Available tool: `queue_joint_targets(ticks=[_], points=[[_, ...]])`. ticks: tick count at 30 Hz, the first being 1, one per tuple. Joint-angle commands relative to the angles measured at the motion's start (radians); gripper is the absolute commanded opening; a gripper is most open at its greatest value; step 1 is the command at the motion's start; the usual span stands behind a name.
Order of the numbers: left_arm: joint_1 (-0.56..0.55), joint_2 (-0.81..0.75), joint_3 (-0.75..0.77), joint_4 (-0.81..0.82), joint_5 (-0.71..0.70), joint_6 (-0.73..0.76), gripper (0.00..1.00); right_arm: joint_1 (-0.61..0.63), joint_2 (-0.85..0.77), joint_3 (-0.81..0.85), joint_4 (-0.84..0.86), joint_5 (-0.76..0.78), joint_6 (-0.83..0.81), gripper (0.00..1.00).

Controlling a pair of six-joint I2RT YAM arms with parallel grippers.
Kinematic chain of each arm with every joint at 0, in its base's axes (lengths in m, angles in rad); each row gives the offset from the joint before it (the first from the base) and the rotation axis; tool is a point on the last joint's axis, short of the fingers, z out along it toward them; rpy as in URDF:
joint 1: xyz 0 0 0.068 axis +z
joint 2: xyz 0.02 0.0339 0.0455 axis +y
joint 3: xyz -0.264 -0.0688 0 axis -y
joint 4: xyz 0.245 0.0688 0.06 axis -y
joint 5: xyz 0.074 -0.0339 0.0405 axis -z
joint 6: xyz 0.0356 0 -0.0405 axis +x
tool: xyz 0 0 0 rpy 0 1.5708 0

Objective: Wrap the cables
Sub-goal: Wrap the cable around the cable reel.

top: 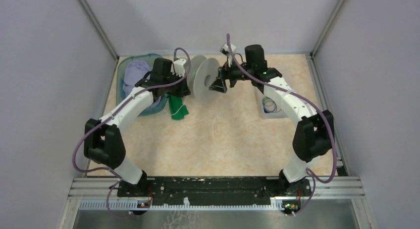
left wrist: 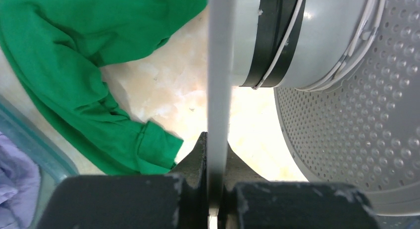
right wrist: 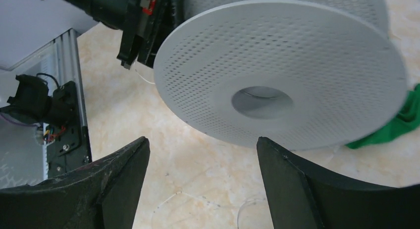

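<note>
On a marbled beige surface [top: 233, 149] walled in pale grey, two robot arms reach toward one pale-grey spool [top: 205, 80] that is held tilted in the air near the far side, its two perforated discs facing left and right. The left arm [top: 129, 110] comes in from the left and the right arm [top: 292, 100] from the right.

The left pincer [left wrist: 214, 189] is closed on the thin rim of the spool's left disc (the grey edge runs straight up between its black fingers). The right pincer [right wrist: 203, 140] stands wide open just short of the right disc and holds nothing, its two dark fingers set apart before the disc's centre hole.

A teal basket [top: 121, 78] sits at the far left with a lilac cloth [top: 136, 73] heaped inside. A crumpled green cloth [top: 178, 109] lies on the surface just beside the basket, below the left pincer. A small white box [top: 262, 110] rests on the right, partly under the right arm.

Of the cables, the whitish cable [left wrist: 282, 45] shows as a few thin turns around the spool's hub, and a hair-thin whitish loop [right wrist: 242, 209] lies loose on the surface near the spool, toward the arms' bases. The dark blue cable [top: 270, 106] sits coiled inside the white box.
</note>
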Motion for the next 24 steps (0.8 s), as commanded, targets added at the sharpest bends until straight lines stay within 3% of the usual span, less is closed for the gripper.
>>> queue_joint_targets(ticks=[1, 7, 15, 24], points=[[-0.001, 0.032, 0.094, 0.017, 0.089, -0.089, 0.00, 0.046, -0.035, -0.099, 0.215, -0.037, 0.025, 0.81], [0.000, 0.171, 0.262, -0.188, 0.243, -0.142, 0.00, 0.049, -0.032, -0.130, 0.194, -0.009, -0.171, 0.98], [0.003, 0.228, 0.303, -0.236, 0.348, -0.191, 0.00, 0.048, -0.096, -0.230, 0.198, 0.073, -0.316, 0.99], [0.000, 0.223, 0.311, -0.232, 0.399, -0.222, 0.00, 0.063, -0.102, -0.268, 0.183, 0.065, -0.384, 0.99]])
